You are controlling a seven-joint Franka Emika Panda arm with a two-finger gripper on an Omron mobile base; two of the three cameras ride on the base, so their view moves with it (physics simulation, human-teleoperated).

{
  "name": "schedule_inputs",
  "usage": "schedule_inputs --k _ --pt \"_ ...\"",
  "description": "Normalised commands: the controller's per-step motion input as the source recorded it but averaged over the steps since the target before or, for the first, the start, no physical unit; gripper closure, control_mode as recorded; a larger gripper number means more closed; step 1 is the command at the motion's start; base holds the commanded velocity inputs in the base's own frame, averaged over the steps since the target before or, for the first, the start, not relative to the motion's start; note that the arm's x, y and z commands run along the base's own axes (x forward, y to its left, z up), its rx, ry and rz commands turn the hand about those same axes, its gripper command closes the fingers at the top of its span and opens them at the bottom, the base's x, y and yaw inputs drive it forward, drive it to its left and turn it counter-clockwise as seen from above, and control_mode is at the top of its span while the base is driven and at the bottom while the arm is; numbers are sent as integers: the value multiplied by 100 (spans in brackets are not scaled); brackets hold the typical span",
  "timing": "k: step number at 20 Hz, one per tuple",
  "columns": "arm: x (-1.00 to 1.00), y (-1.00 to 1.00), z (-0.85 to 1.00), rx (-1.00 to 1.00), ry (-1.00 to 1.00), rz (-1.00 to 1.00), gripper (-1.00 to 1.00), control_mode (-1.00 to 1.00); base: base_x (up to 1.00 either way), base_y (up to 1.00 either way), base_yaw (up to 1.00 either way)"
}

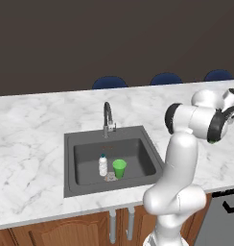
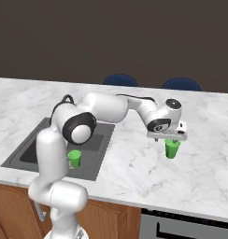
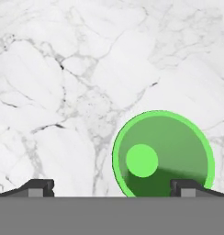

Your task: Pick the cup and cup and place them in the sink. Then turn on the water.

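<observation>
Cup 1 (image 1: 119,168): standing upright in the sink (image 1: 71,158), rim up, beside a white bottle (image 1: 103,166). Judged already delivered, since it is sitting on the basin floor.
Cup 2 (image 2: 172,149): standing upright on the marble counter (image 2: 134,172), at about 3 o'clock from the sink in the right base view, well apart from it. Long axis is running vertical; the wide rim is facing up and the narrow base is resting on the counter.
Gripper (image 2: 171,140): hanging directly over cup 2 and pointing straight down, judged so as to be lining up a top grasp on the rim.
Fingers (image 3: 38,188): spreading apart, not pinching anything. In the hand view the cup mouth (image 3: 162,156) is lying toward 5 o'clock; the right tip is overlapping its rim and the left tip is standing clear over bare marble.
Alignment: judged off-centre; the cup is not sitting midway between the tips, but they are straddling its wall, so no sideways correction is looking necessary before descent.
Tap (image 1: 107,117): standing at 12 o'clock of the basin, spout curving over it. No water is visible.
</observation>
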Motion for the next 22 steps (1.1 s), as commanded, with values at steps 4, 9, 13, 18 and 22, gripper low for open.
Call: schedule_inputs --k 4,9,13,18,22 --pt "22 -25 -20 0 0 0 -100 -100 0 0 0" --pt "39 -2 -13 0 1 0 -100 -100 0 0 0" --pt "49 0 -4 0 3 0 -100 -100 0 0 0" --pt "15 0 -18 0 6 0 -100 -100 0 0 0" --pt "-6 -7 -36 0 11 0 100 -100 0 0 0"
